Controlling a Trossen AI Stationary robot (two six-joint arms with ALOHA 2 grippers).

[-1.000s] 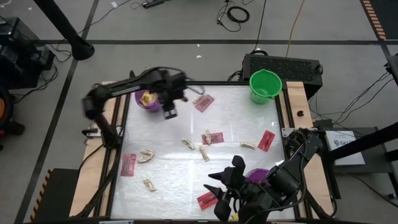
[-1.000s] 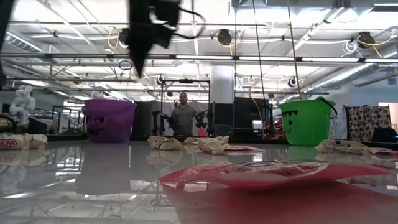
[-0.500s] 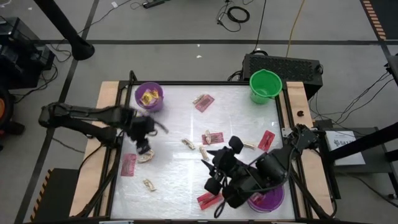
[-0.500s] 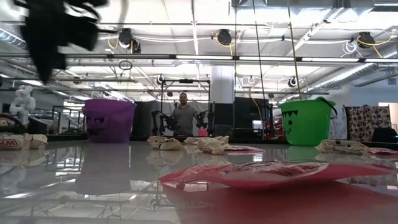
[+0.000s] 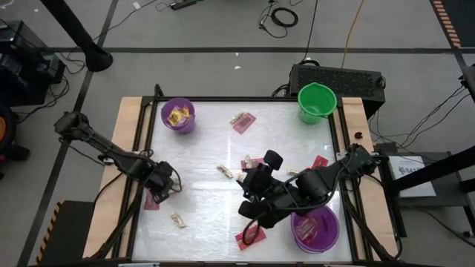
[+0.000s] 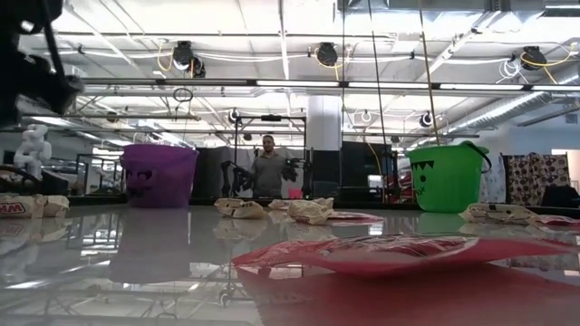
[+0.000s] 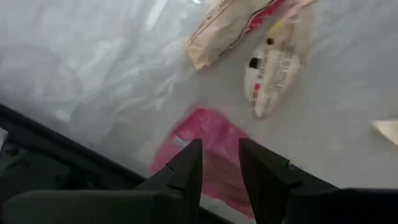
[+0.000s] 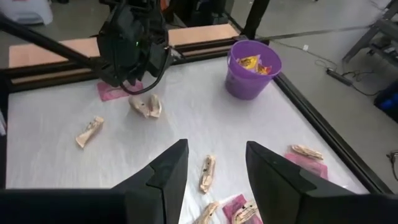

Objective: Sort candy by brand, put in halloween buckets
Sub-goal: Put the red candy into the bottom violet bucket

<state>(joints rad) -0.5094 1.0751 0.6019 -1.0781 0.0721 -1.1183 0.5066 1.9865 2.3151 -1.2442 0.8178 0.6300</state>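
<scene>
Pink packet under left tool

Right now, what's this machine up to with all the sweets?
It is sorting candy into buckets. The left gripper, open, hangs over a pink packet near the table's left edge. The right gripper, open and empty, hovers mid-table. One purple bucket holds yellow packets, another pink ones; the green bucket looks empty.

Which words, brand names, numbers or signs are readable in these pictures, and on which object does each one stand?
None can be read with certainty.
Tan wrapped candy before the left end effector: red and dark print, too blurred.
Flat pink packet: no legible print.
White box beside the table: dark lettering, too small.
Wrapped candy at the low view's left edge: red letters, cut off and unclear.
</scene>
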